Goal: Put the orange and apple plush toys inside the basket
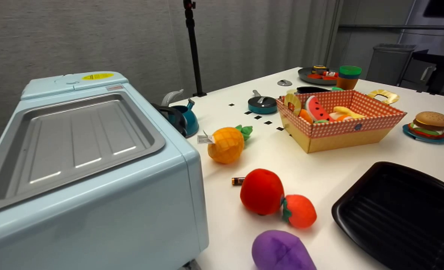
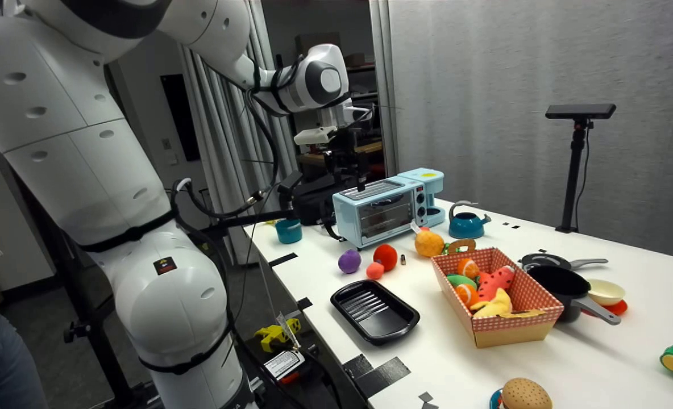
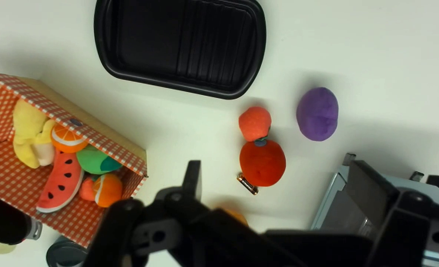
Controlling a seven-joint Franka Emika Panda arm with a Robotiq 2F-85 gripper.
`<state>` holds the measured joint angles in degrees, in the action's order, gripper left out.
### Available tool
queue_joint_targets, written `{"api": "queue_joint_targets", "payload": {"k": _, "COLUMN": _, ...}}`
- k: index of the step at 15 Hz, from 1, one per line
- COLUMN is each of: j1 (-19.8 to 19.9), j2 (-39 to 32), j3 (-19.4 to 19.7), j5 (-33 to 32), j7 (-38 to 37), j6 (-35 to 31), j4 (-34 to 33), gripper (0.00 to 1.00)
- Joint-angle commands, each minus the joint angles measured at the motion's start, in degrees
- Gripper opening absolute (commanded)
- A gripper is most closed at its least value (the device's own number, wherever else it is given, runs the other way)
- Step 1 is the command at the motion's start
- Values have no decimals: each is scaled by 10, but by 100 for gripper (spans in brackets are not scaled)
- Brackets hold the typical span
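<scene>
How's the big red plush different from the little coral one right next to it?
The red plush is larger and darker than the coral plush. The coral plush lies nearer the black tray; the red plush lies nearer the battery. Both look rounded and rest on the white table.

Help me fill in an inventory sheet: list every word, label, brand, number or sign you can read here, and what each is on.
None reads clearly; these are too small or blurred:
Yellow label, on the light-blue oven
Pale reddish label, on that same oven
White tag, on the pineapple plush
Dark sticker, on the robot's arm
White label, its bearer unclear
Dark badge, on the basket
Battery: any printing too small
</scene>
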<state>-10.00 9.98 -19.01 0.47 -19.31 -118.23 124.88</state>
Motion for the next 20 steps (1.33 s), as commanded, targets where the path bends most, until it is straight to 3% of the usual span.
{"api": "queue_joint_targets", "payload": {"k": 1, "j1": -11, "j2": -1, "j3": 10, "j5": -2, "j7": -2, "j6": 1, "j4": -1, "gripper": 100}}
{"api": "queue_joint_targets", "payload": {"k": 20, "j1": -48, "j2": -173, "j3": 15, "j5": -67, "j7": -8, "j6": -80, "j4": -49, "gripper": 100}}
